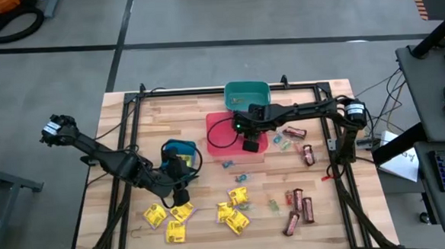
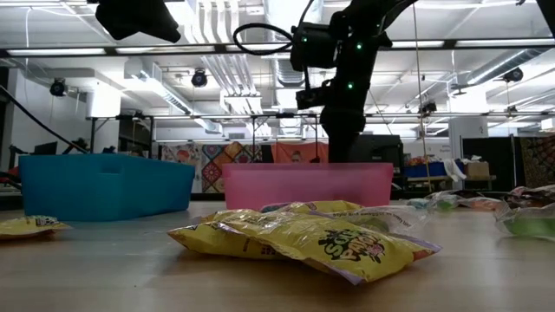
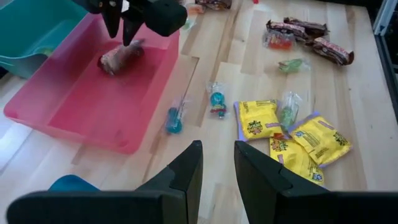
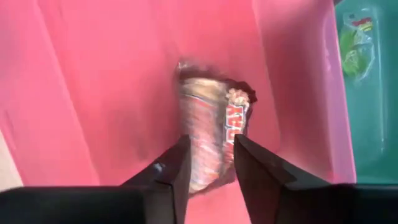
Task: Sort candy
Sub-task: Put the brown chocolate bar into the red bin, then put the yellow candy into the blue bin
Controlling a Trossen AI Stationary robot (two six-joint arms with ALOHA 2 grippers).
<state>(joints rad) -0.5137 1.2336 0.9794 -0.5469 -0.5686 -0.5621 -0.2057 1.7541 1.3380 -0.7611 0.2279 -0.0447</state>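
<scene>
I see the right gripper [image 4: 210,163] over the glossy red bin [image 3: 74,106], jaws parted around a crinkly brown bar [image 4: 211,124] (blurred), grip uncertain. Near left, the left gripper [image 3: 217,168] hangs slightly parted, empty, beside yellow packets [image 3: 292,134].

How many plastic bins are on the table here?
3. In the high view, the teal bin sits top centre, the red bin is just below it, and the blue bin is lower left of the red one, partly covered by the left arm. None seem hidden.

A brown-red candy bar [image 4: 211,134] lies in the red bin [image 4: 99,87], just ahead of the right tool [image 4: 210,163], whose fingers stand slightly apart.
</scene>
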